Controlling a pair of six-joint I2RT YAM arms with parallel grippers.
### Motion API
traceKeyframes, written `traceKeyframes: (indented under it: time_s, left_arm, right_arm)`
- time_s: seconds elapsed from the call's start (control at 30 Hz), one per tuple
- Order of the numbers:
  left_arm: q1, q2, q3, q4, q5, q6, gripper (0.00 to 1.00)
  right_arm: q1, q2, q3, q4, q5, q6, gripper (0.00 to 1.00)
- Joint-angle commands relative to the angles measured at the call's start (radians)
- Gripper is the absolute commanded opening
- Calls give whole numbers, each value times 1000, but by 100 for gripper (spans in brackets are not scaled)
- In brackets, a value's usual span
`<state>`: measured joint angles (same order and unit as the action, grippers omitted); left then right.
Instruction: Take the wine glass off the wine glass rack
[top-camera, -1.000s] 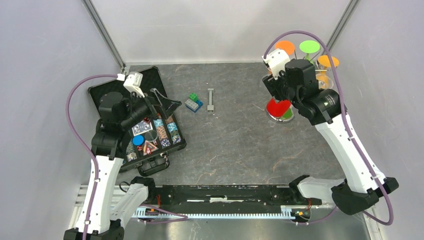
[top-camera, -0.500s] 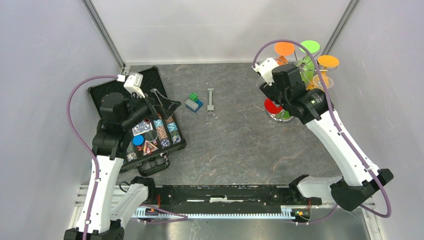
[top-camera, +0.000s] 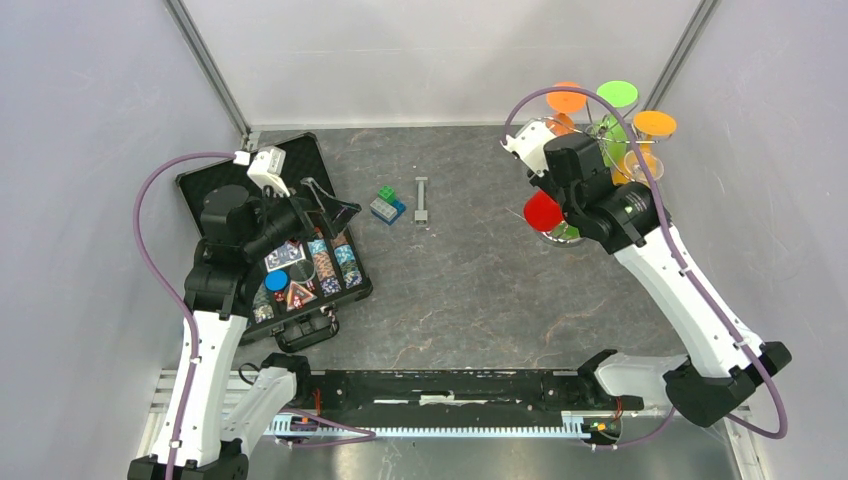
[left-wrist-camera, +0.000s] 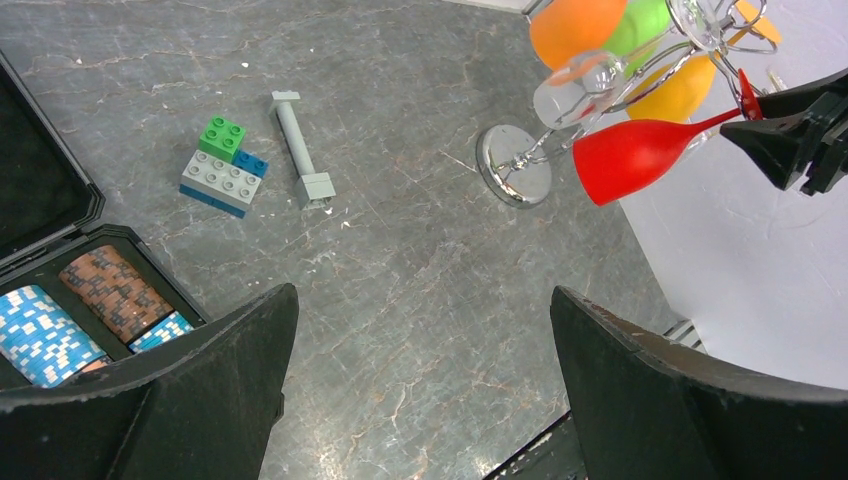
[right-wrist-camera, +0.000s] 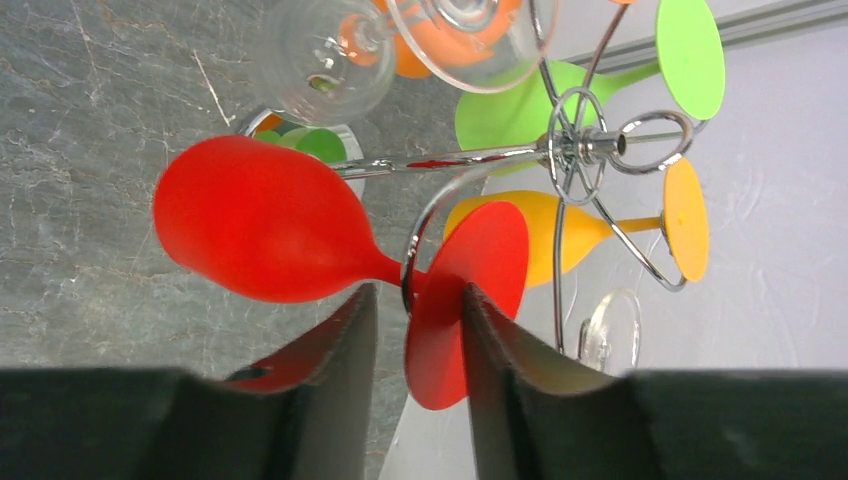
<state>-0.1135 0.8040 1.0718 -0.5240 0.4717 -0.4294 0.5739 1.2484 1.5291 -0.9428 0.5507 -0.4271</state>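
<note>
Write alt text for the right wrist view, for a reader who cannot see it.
The right gripper straddles the foot of the red wine glass, which hangs in a curled arm of the wine glass rack; whether its fingers touch the foot is unclear. Behind hang an orange glass, a green glass and a clear glass, above the grey table.

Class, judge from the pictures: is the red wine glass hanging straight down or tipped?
Tipped. The red wine glass has its bowl sticking out sideways from the wine glass rack, with its foot between the fingers of the right gripper.
</note>
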Motion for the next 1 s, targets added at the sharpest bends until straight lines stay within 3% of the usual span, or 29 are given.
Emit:
traceKeyframes:
  time_s: [0.0, 0.07, 0.23, 0.33, 0.43, 0.83, 0.97]
  left_arm:
    - [0, -9, -3, 12, -11, 20, 100]
    - [-1, -8, -4, 12, -12, 20, 100]
    - [0, -3, -4, 12, -16, 21, 100]
    - [0, 0, -4, 11, -16, 20, 100]
    - [0, -1, 2, 6, -20, 23, 100]
    - [0, -12, 7, -14, -46, 38, 100]
    - [0, -11, 5, -14, -47, 38, 100]
  right_arm:
    - [10, -19, -11, -34, -29, -2, 32]
    - [11, -22, -11, -35, -20, -7, 26]
    - [10, -18, 11, -38, 13, -16, 27]
    - [10, -14, 35, -47, 16, -19, 31]
    - [10, -6, 73, -69, -8, -6, 43]
    - [11, 14, 64, -88, 13, 17, 42]
    - [10, 16, 55, -66, 77, 0, 53]
